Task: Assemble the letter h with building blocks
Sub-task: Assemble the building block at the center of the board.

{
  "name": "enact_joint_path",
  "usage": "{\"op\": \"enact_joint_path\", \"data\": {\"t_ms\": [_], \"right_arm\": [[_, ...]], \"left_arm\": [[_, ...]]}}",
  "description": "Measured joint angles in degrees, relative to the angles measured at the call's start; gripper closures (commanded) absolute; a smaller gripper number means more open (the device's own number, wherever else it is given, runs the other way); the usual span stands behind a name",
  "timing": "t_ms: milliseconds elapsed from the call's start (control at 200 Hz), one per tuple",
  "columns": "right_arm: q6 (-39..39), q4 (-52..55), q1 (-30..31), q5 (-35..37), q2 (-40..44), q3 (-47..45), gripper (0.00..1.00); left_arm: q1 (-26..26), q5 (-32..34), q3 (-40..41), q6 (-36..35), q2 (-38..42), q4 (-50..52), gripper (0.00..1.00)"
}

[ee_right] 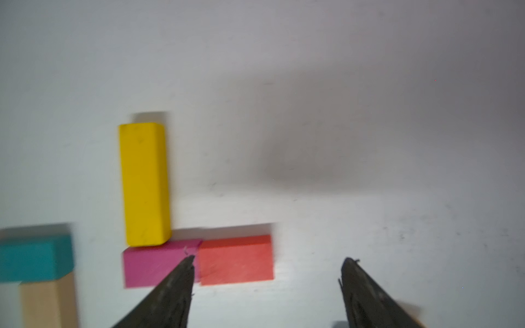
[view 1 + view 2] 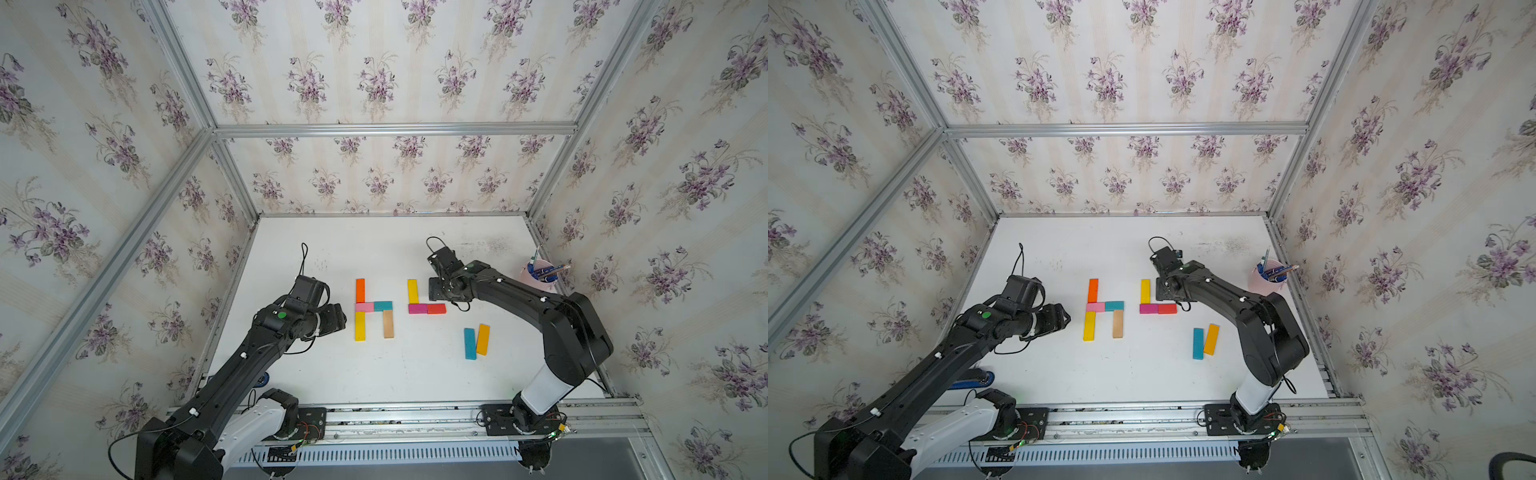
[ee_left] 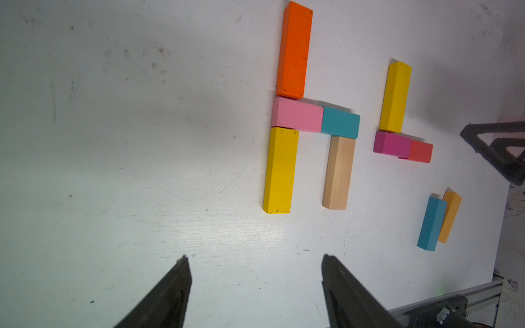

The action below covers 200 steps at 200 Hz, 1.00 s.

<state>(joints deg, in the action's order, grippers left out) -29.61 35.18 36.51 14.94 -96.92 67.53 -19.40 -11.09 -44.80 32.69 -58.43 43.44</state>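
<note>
Five building blocks lie joined as an h in both top views: orange over pink and long yellow, with teal and tan beside them. To its right, a yellow block stands on magenta and red laid end to end. Blue and amber bars lie loose nearer the front. My right gripper is open just above the red block, one fingertip over the magenta-red seam. My left gripper is open and empty, left of the h.
A pale pink cup with blue pens stands at the table's right edge behind the right arm. Papered walls close in three sides, and an aluminium rail runs along the front. A blue object lies under the left arm.
</note>
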Motion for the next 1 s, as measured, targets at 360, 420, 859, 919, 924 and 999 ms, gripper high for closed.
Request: {"op": "enact_joint_path", "data": {"t_ms": [360,420,859,919,924,999], "right_arm": [[-0.61,7.48,11.23,9.05,-12.39,12.52,0.02],[-0.61,7.85,12.02,9.60,-13.29,13.18,0.02],[-0.44,8.35,13.00,9.90,-17.33,13.35,0.07],[-0.44,8.28,12.98,9.88,-17.73,13.29,0.07],[-0.44,8.28,12.98,9.88,-17.77,13.29,0.07],[-0.42,8.26,12.96,9.88,-17.99,13.27,0.08]], "left_arm": [[0.04,-0.63,-0.13,0.39,0.76,0.07,0.25],[0.04,-0.61,-0.13,0.39,0.72,0.07,0.25],[0.33,-0.68,-0.13,0.37,-0.22,0.02,0.25],[0.31,-0.68,-0.13,0.37,-0.20,0.02,0.25],[0.31,-0.68,-0.13,0.37,-0.20,0.02,0.25],[0.31,-0.68,-0.13,0.35,-0.11,0.02,0.25]]}}
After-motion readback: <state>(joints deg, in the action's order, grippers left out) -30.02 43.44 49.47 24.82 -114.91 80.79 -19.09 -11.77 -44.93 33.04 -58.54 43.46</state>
